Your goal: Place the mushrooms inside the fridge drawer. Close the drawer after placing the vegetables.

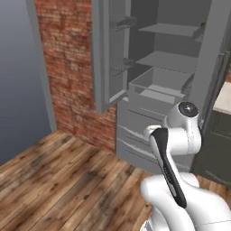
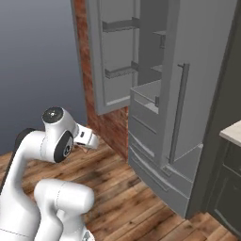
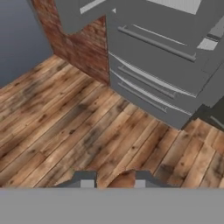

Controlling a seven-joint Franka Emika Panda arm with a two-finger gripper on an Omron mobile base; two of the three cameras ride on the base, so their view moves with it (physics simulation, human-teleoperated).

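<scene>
In the hand view my gripper (image 3: 113, 181) is shut on a reddish-brown mushroom (image 3: 122, 180), whose cap shows between the two dark fingertips (image 3: 86, 179). It hangs over the wooden floor, well short of the fridge. The right base view shows the hand (image 2: 87, 138) low and to the left of the fridge, pointing down. The fridge drawer (image 1: 155, 89) is a pale grey box pulled out under the shelves, open at the top. From the right base view the drawer (image 2: 147, 95) is partly hidden by the open right door.
The fridge's left door (image 1: 113, 54) stands open with ribbed bins. Grey shelves (image 1: 169, 59) sit above the drawer, and freezer drawers (image 3: 153, 83) lie below. A brick wall (image 1: 67, 67) is at the left. A counter (image 2: 232, 132) stands at the right. Wooden floor (image 3: 65, 122) lies in front.
</scene>
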